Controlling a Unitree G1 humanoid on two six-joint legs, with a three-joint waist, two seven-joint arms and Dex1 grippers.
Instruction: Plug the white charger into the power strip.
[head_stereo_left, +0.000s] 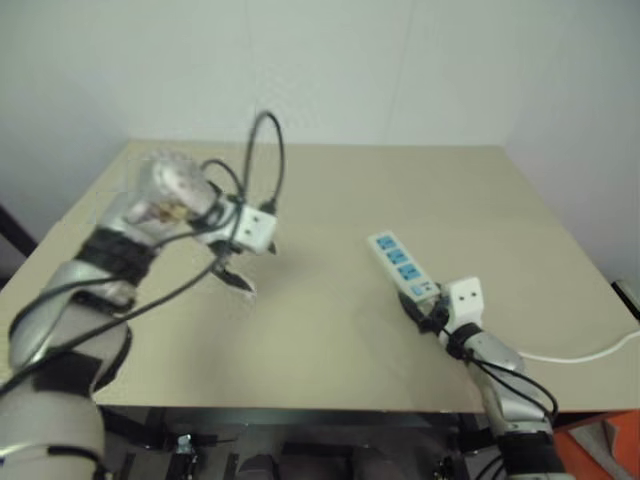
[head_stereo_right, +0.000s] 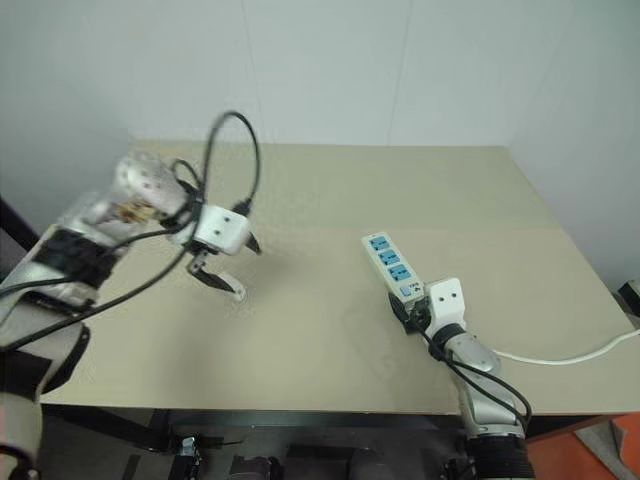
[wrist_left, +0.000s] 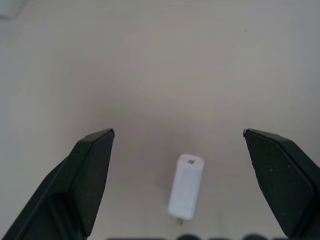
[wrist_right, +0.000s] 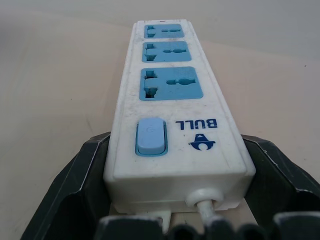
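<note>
The white charger (wrist_left: 186, 186) lies flat on the tan table, a small white block, directly below my left gripper (wrist_left: 178, 132). That gripper points steeply down over the table's left half, open, with the charger between and beneath its black fingers (wrist_left: 90, 170), not touching them. The power strip (head_stereo_left: 400, 262) lies right of centre, a white bar with a row of blue sockets. My right gripper (wrist_right: 175, 139) reaches level to the strip's switch end, with one finger pressed against each long side of it.
The strip's thin white cord (head_stereo_left: 580, 353) trails right, off the table's edge. A blue switch (wrist_right: 150, 136) sits at the gripped end. Bare tabletop (head_stereo_left: 330, 330) separates the charger from the strip. A white wall stands behind the table.
</note>
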